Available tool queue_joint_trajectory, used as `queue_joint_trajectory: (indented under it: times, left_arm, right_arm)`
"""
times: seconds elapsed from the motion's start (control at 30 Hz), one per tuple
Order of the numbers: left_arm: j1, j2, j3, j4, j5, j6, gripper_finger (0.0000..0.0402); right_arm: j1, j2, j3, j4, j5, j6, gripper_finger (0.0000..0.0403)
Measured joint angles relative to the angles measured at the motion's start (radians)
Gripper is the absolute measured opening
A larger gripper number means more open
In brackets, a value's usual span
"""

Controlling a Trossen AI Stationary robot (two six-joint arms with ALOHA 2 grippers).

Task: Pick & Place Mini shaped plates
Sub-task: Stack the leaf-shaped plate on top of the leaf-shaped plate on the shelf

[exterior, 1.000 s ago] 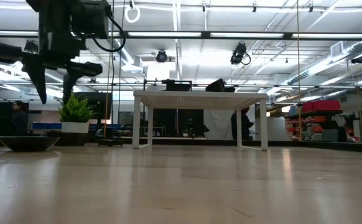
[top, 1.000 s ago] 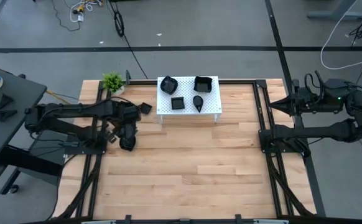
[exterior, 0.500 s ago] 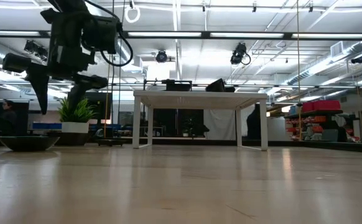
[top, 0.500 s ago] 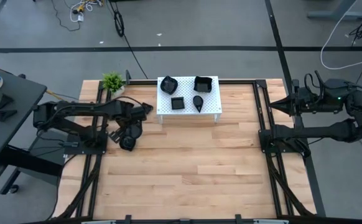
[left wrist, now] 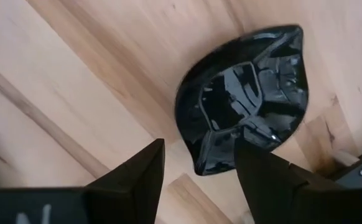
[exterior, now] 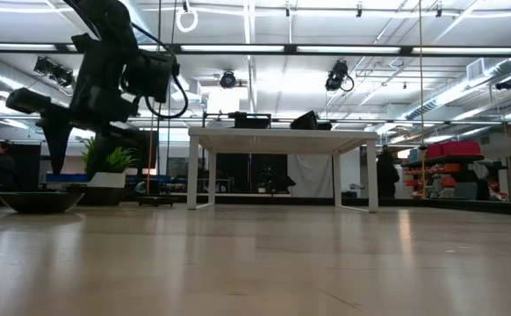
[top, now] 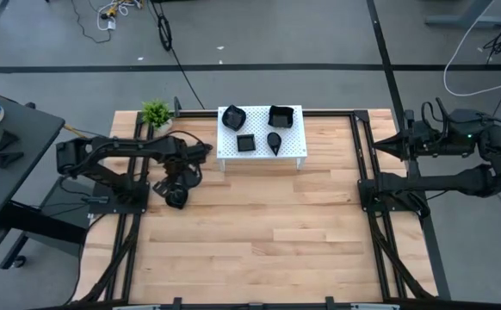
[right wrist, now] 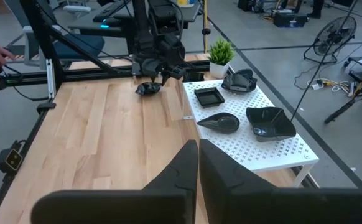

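A glossy black leaf-shaped mini plate (left wrist: 243,106) rests flat on its base on the wooden table near the left edge (top: 176,200) (exterior: 40,201). My left gripper (left wrist: 196,167) (exterior: 84,165) hangs open just above it, fingers pointing down and clear of it. Four more black mini plates lie on the white perforated stand (top: 295,148): a wavy one (top: 232,116), a deep square one (top: 281,115), a small square one (top: 245,143) and a teardrop one (top: 274,142). My right gripper (right wrist: 198,152) is shut and waits at the table's right side (top: 403,143).
A small green potted plant (top: 156,113) stands at the far left corner, close behind the left arm. The stand sits at the middle of the far edge. Dark frame rails (top: 367,172) run along both sides. Bare wood (top: 268,232) spreads over the middle and near part.
My left gripper has come down toward the leaf-shaped plate and tipped a little, while its wrist has shifted slightly toward the table's right. Its fingers have stayed open. The plate has not moved.
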Motion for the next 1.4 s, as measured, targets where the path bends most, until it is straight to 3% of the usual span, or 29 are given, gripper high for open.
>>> queue_joint_trajectory:
  times: [0.77,1.0,1.4]
  left_arm:
    - [0.047,0.008,-0.072,0.076,0.01,-0.024,0.0197]
    - [0.103,0.072,-0.071,0.052,0.071,-0.024,0.0197]
    - [0.133,0.145,-0.037,0.054,0.082,-0.023,0.0197]
  right_arm:
    - [0.0,0.0,0.0,0.0,0.0,0.0,0.002]
    - [0.0,0.0,0.0,0.0,0.0,0.0,0.002]
    - [0.0,0.0,0.0,0.0,0.0,0.0,0.002]
